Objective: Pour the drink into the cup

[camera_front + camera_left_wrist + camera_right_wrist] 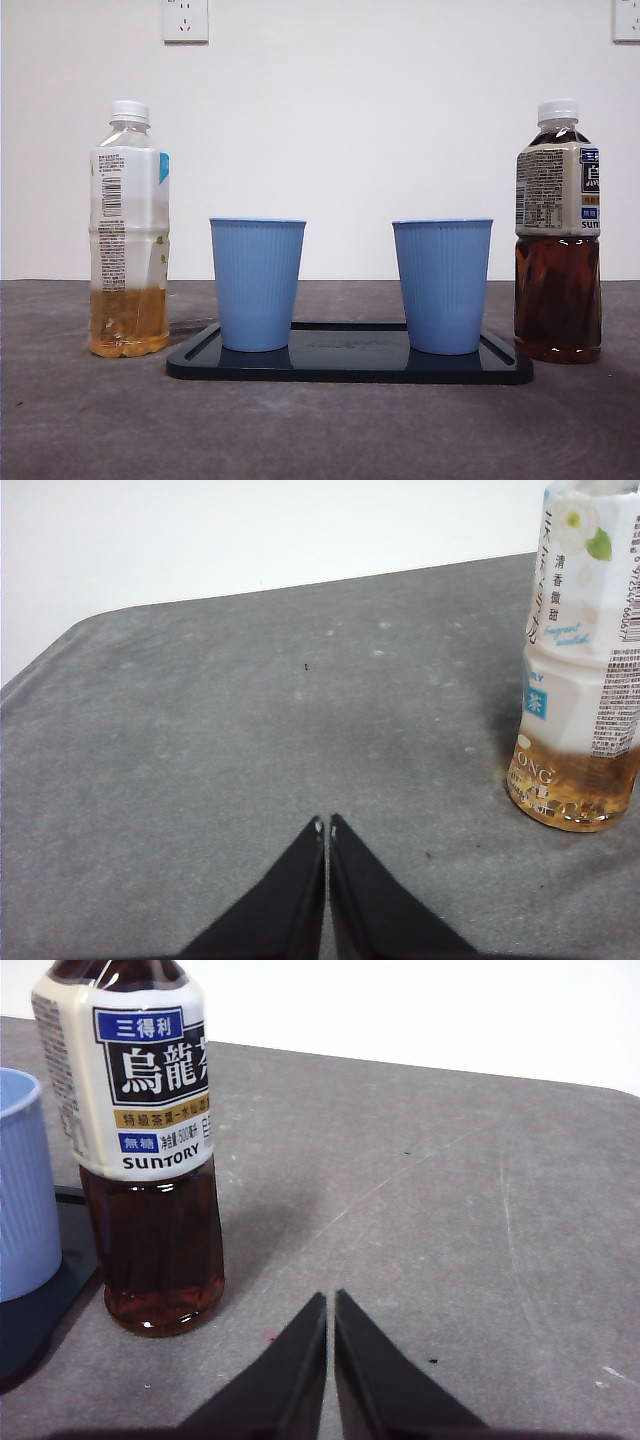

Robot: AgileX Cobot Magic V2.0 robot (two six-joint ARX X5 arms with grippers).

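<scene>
Two blue ribbed cups point(257, 284) point(442, 286) upright on black tray point(350, 368); jasmine tea bottle point(129, 230), Suntory oolong bottle point(558, 232) flanking. Left gripper point(326, 826), right gripper point(331, 1299): jaws pressed together, empty.

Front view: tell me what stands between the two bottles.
Two blue cups on a dark tray, between the pale bottle and the dark bottle.

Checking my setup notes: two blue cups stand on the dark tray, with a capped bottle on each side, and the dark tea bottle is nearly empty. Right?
Not quite. The front view shows the dark tea bottle well filled; the pale tea bottle is the low one. Both blue cups stand on the tray.
</scene>
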